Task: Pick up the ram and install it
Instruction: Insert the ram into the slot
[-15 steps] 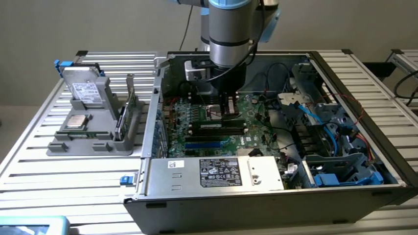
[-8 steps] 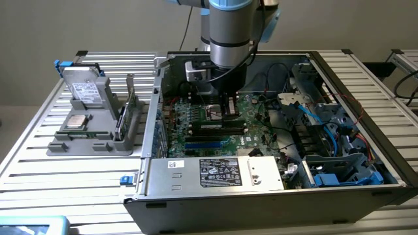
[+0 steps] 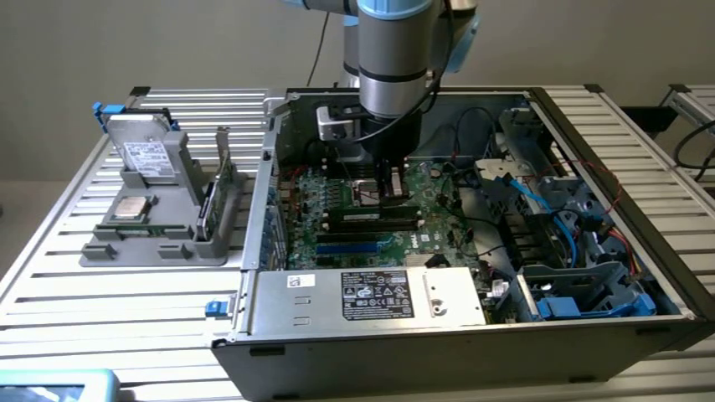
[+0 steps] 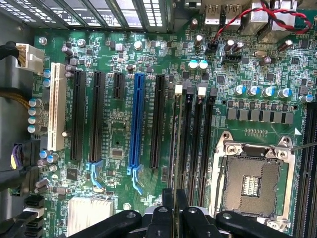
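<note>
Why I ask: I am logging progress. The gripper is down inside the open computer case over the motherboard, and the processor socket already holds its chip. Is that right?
Not quite. The gripper, shut on the ram, is inside the case over the motherboard, but the wrist view shows the processor socket empty, with its contacts bare.

Exterior view: high, oblique, whole computer case (image 3: 447, 352). Wrist view: close, straight down; shared motherboard (image 3: 441, 209) (image 4: 119, 129).
</note>
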Tool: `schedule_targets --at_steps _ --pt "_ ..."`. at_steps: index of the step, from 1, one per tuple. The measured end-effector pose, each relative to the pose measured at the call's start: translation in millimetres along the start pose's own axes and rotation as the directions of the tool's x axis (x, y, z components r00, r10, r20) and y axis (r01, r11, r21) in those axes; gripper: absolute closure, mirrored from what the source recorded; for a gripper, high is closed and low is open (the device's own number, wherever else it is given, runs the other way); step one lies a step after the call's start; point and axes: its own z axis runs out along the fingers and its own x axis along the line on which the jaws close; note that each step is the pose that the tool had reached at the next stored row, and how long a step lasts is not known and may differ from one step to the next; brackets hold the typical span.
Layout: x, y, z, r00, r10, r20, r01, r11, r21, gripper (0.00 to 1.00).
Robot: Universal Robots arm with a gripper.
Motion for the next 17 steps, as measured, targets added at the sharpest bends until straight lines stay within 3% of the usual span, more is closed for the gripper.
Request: schedule_targets --at_steps 17 --pt "0.6 -1.6 2.0 1.0 -0.001 0.0004 0.001 1.0 0.0 0.86"
